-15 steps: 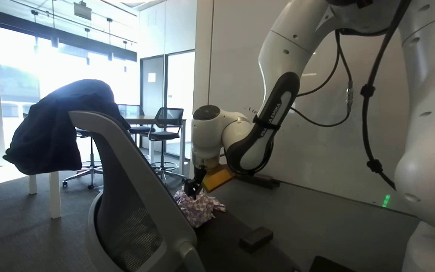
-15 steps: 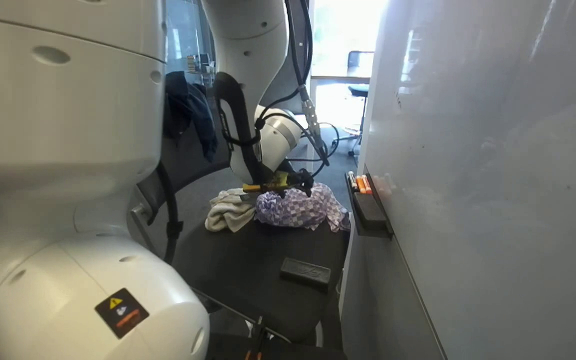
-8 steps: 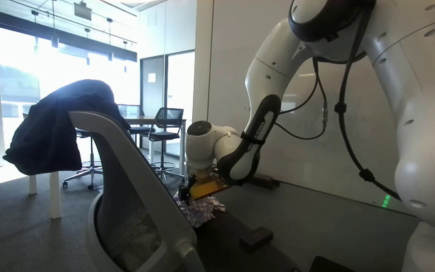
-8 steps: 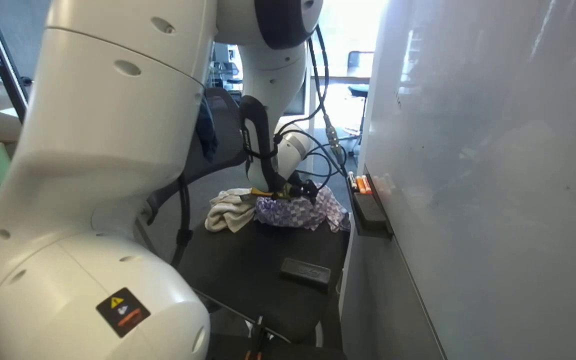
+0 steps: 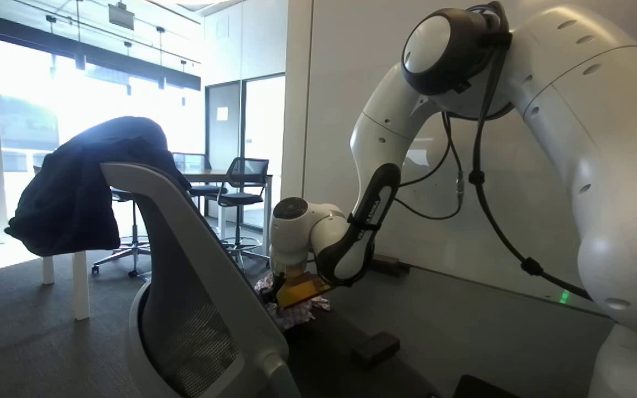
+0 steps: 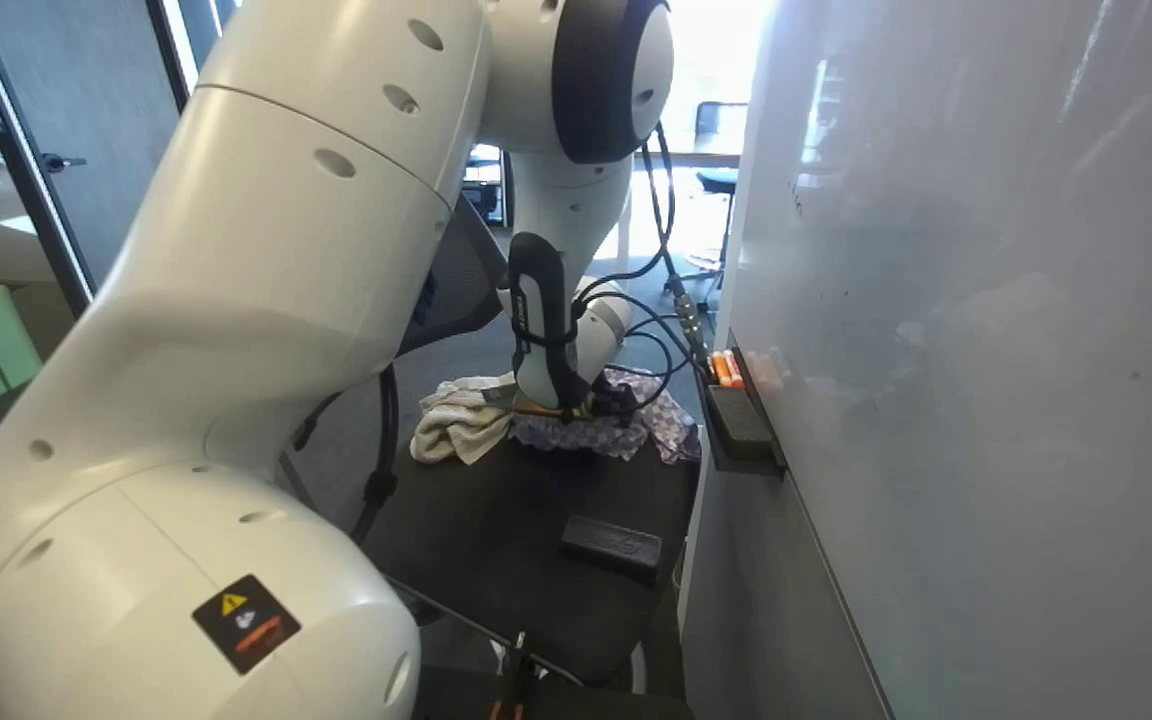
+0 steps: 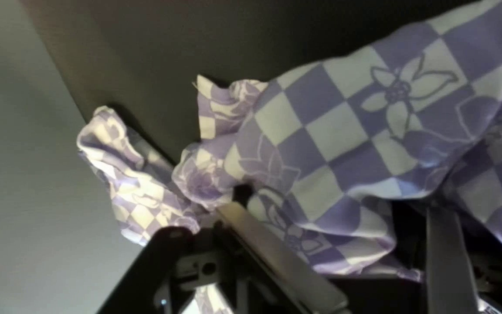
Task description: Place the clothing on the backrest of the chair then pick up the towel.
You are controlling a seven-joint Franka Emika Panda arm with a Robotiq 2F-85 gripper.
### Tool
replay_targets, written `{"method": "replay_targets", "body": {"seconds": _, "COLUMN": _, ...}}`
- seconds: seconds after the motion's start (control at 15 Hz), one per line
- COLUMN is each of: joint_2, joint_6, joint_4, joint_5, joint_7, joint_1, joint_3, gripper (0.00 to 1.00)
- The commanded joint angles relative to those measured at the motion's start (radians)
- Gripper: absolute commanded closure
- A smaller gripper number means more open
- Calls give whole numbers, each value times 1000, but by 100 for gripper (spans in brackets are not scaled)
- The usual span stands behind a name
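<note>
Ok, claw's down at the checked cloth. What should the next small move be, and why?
Probably close the claw where it is, assuming the checked cloth is the one you want. In the wrist view the fingers stand apart with a fold of that cloth between them, and the jacket already hangs over the backrest, so only this pickup seems left.

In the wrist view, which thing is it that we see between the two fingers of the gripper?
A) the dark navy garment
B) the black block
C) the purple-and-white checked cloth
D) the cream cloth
C: in the wrist view, folds of the purple-and-white checked cloth show between the two fingers of the gripper, which stand apart.
</note>
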Motion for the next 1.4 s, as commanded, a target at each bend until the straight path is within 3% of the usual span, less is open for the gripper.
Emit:
{"method": "replay_targets", "body": {"seconds": 0.0, "joint_2": 16, "joint_6": 33, "joint_4": 32, "joint_5": -40, "joint_7": 22, "joint_1": 5, "joint_3": -4, "gripper": 57}}
{"method": "replay_targets", "body": {"seconds": 0.2, "joint_2": 11, "joint_6": 37, "joint_4": 24, "joint_5": -36, "joint_7": 15, "joint_1": 2, "joint_3": 0, "gripper": 80}}
{"method": "replay_targets", "body": {"seconds": 0.47, "joint_2": -29, "joint_6": 14, "joint_4": -7, "joint_5": -6, "joint_7": -4, "joint_1": 4, "joint_3": 11, "gripper": 91}}
{"method": "replay_targets", "body": {"seconds": 0.53, "joint_2": -44, "joint_6": 10, "joint_4": -19, "joint_5": 0, "joint_7": -5, "joint_1": 4, "joint_3": 15, "gripper": 86}}
{"method": "replay_targets", "body": {"seconds": 0.87, "joint_2": -219, "joint_6": -55, "joint_4": -153, "joint_5": 109, "joint_7": -122, "joint_1": 3, "joint_3": 88, "gripper": 83}}
{"method": "replay_targets", "body": {"seconds": 0.93, "joint_2": -281, "joint_6": -15, "joint_4": -185, "joint_5": 214, "joint_7": -182, "joint_1": 120, "joint_3": -17, "gripper": 84}}
{"method": "replay_targets", "body": {"seconds": 1.07, "joint_2": -359, "joint_6": -28, "joint_4": -218, "joint_5": 318, "joint_7": -278, "joint_1": 176, "joint_3": -32, "gripper": 83}}
{"method": "replay_targets", "body": {"seconds": 1.13, "joint_2": -388, "joint_6": -65, "joint_4": -223, "joint_5": 309, "joint_7": -288, "joint_1": 101, "joint_3": 72, "gripper": 84}}
{"method": "replay_targets", "body": {"seconds": 1.33, "joint_2": -515, "joint_6": -71, "joint_4": -236, "joint_5": 355, "joint_7": -331, "joint_1": 136, "joint_3": 108, "gripper": 83}}
